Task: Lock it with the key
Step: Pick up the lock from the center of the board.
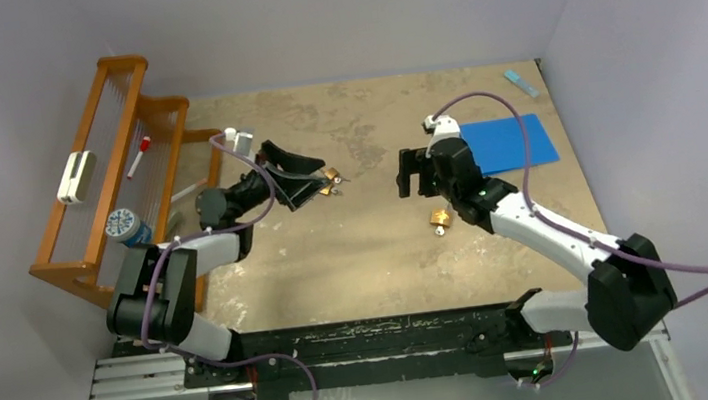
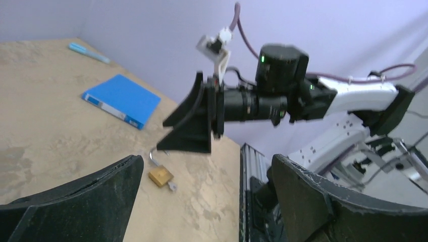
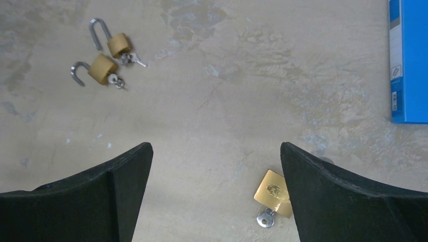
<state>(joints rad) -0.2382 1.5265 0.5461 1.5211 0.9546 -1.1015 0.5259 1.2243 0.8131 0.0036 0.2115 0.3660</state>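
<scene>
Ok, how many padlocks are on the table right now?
3. The first padlock and second padlock lie side by side by the left gripper, shackles open, keys in. The third padlock lies apart, near the right gripper. Arms may hide more.

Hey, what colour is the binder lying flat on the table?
Blue. The binder shows best in the left wrist view.

Pretty sure we're looking at a robotics lab test cell here: plain lavender walls box in a scuffed tan table, and we see an aluminium rail (purple cables looping everywhere) running along its near edge.
</scene>
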